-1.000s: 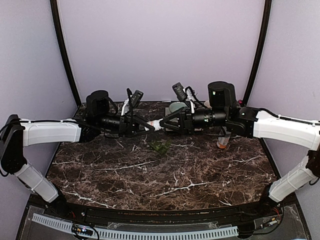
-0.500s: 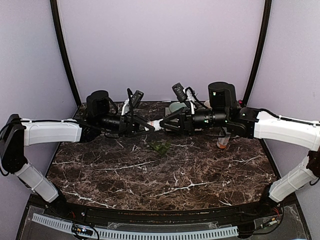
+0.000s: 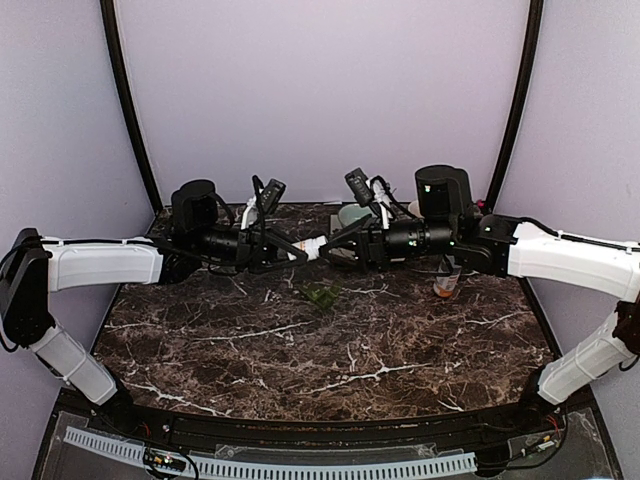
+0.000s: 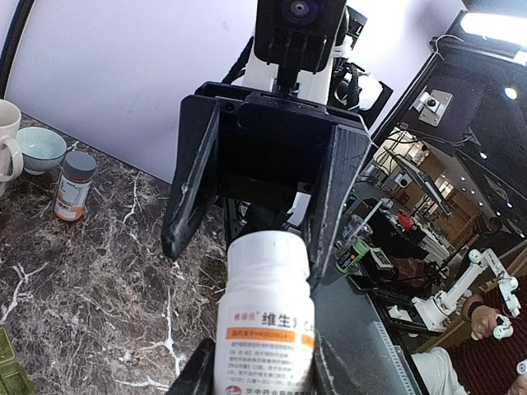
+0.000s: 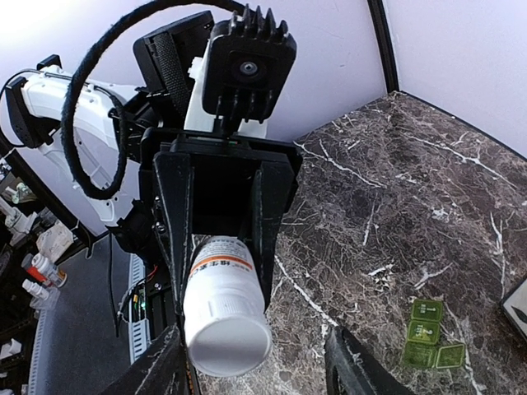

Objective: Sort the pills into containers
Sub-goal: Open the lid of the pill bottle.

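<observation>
A white pill bottle (image 4: 265,313) with an orange label band hangs level above the table, cap end (image 5: 226,333) toward my right arm. My left gripper (image 4: 263,374) is shut on its body, a finger on each side. My right gripper (image 5: 257,374) is open, its fingers (image 4: 191,189) standing wide on either side of the cap. From above, both grippers meet at the bottle (image 3: 312,246) at mid-table. The containers, a small green pill box (image 5: 428,333), lie on the marble below (image 3: 320,294). No pills show.
An amber bottle (image 3: 446,283) stands on the table under my right arm, also visible in the left wrist view (image 4: 74,185). A pale green bowl (image 4: 41,148) and a white mug (image 4: 6,144) stand at the back by the wall.
My right gripper was shut on the bottle's cap end and has opened. The bottle stays in my left gripper, which has barely moved.
</observation>
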`<control>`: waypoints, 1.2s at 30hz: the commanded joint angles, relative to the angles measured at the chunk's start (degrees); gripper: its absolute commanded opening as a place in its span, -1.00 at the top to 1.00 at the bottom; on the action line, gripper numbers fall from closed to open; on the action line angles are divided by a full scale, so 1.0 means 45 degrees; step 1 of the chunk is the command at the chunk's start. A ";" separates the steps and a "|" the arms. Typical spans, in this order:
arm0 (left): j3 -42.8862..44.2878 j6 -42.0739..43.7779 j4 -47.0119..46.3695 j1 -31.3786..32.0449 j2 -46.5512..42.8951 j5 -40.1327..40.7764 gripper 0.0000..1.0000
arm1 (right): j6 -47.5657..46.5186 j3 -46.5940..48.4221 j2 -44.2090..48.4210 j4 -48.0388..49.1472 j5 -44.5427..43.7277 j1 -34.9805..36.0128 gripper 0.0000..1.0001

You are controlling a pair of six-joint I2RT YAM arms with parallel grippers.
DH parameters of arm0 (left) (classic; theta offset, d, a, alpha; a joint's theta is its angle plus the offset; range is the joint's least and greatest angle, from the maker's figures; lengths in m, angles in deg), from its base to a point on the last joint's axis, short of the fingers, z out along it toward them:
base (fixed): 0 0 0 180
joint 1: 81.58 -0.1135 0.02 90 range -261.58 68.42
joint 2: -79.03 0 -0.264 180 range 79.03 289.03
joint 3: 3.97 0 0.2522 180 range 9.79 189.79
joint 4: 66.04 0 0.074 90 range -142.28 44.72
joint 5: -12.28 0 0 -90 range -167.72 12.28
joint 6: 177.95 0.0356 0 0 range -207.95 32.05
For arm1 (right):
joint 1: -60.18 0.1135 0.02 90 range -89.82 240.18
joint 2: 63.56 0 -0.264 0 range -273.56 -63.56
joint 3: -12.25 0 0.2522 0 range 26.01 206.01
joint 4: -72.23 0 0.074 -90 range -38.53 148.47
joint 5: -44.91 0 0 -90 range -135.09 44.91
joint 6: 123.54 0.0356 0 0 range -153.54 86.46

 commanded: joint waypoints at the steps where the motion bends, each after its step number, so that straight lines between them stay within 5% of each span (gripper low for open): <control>1: 0.0219 0.0316 -0.0229 -0.0056 -0.0160 -0.0200 1.00 | 0.0341 0.0010 0.0294 0.0355 -0.0012 0.0014 -0.20; 15: 0.0192 0.1499 0.0735 -0.0061 -0.0556 0.0952 1.00 | 0.3632 0.0023 0.0486 0.0679 0.0245 -0.0001 -0.51; 27: 0.0302 0.3379 0.2196 0.0256 -0.1016 0.2286 1.00 | 0.7149 0.0342 -0.0395 0.0199 0.0170 -0.0470 -0.36; 36: 0.0568 0.4434 0.3078 0.0683 -0.1053 0.3151 1.00 | 0.7674 0.0941 -0.0679 0.0068 0.0543 -0.0525 -0.13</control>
